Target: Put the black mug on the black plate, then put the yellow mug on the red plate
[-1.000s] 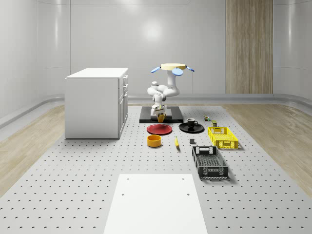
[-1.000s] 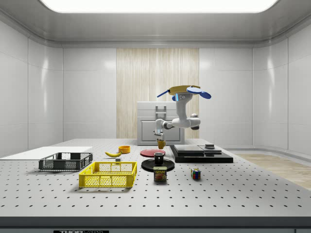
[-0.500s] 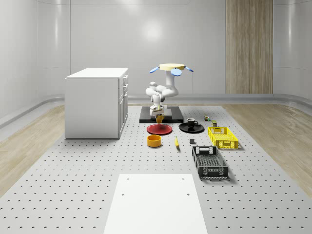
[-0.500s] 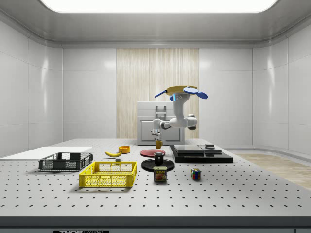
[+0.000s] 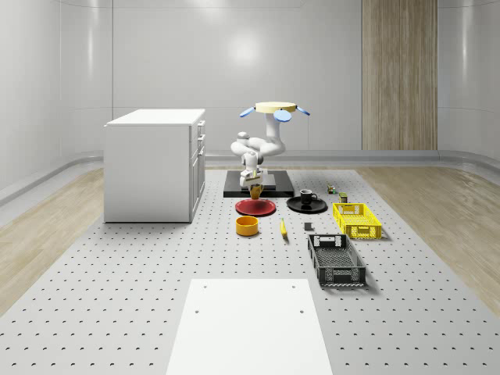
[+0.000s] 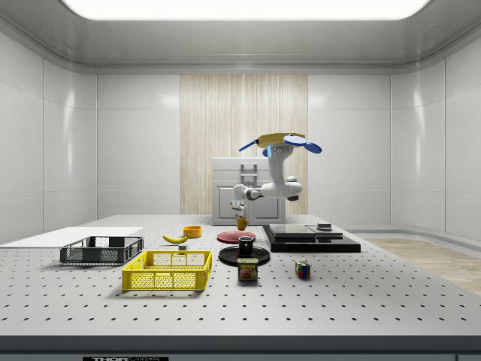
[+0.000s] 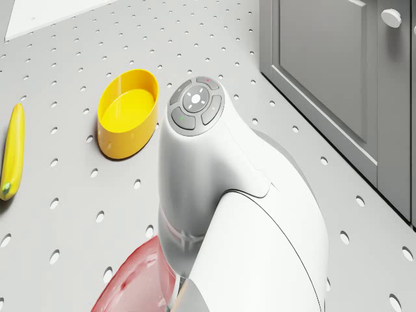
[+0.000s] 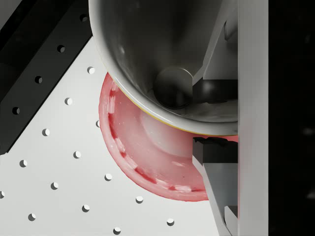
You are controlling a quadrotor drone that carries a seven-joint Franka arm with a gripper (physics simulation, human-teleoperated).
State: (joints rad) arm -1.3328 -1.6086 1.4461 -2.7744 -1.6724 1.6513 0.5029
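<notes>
Whole-scene view: since a second ago the arm has drawn the gripper [image 5: 254,186] toward that view's left, and the drone [image 5: 275,108] hovers over the black slab [image 5: 281,186]. Clamped in the fingers, the yellow mug [image 5: 255,190] hangs upright above the red plate [image 5: 255,207]; its inside looks grey.

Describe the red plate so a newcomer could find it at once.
Start at the white cabinet and look toward the whole-scene view's right, on the perforated floor. The red plate lies flat there, under the yellow mug gripped by the gripper. Its neighbour, the black plate, carries a black mug.
</notes>
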